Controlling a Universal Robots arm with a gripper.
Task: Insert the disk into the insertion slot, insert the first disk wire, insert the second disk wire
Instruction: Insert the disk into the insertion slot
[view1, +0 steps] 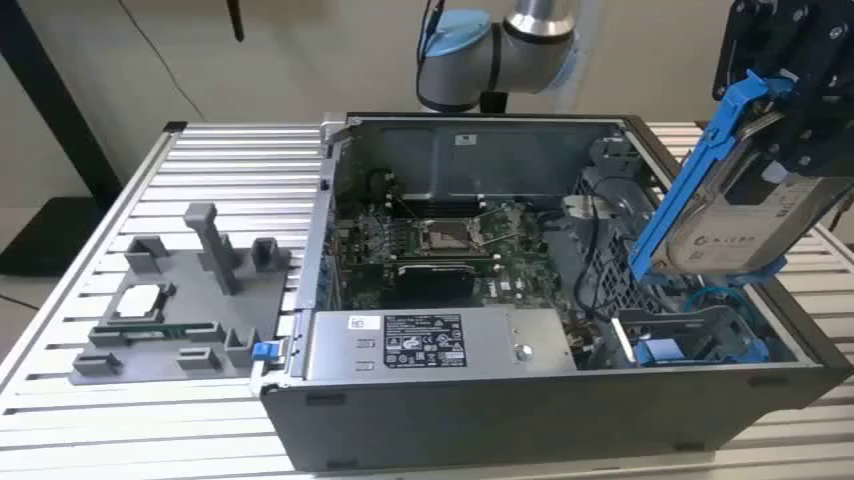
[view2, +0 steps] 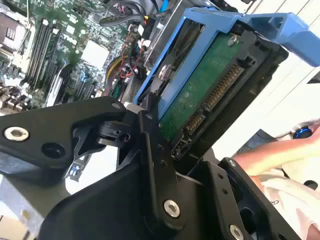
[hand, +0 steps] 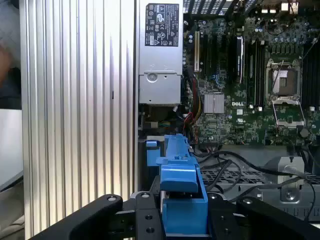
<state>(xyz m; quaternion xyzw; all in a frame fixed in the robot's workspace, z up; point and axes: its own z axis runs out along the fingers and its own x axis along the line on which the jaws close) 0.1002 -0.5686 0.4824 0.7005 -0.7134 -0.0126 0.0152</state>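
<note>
We're seeing the gripper (view1: 801, 150) clamping the disk (view1: 731, 222). It's tilting above the case (view1: 534, 420) at 3 o'clock, exterior view.

The disk (view1: 741, 225), seemingly above computer case (view1: 534, 415)

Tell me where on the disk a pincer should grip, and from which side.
Across the two broad faces of the disk, near the upper end, from above, as the pincer does now. The disk is flat and thin and hangs tilted, so this probably leaves its lower end free toward the drive bay.
</note>
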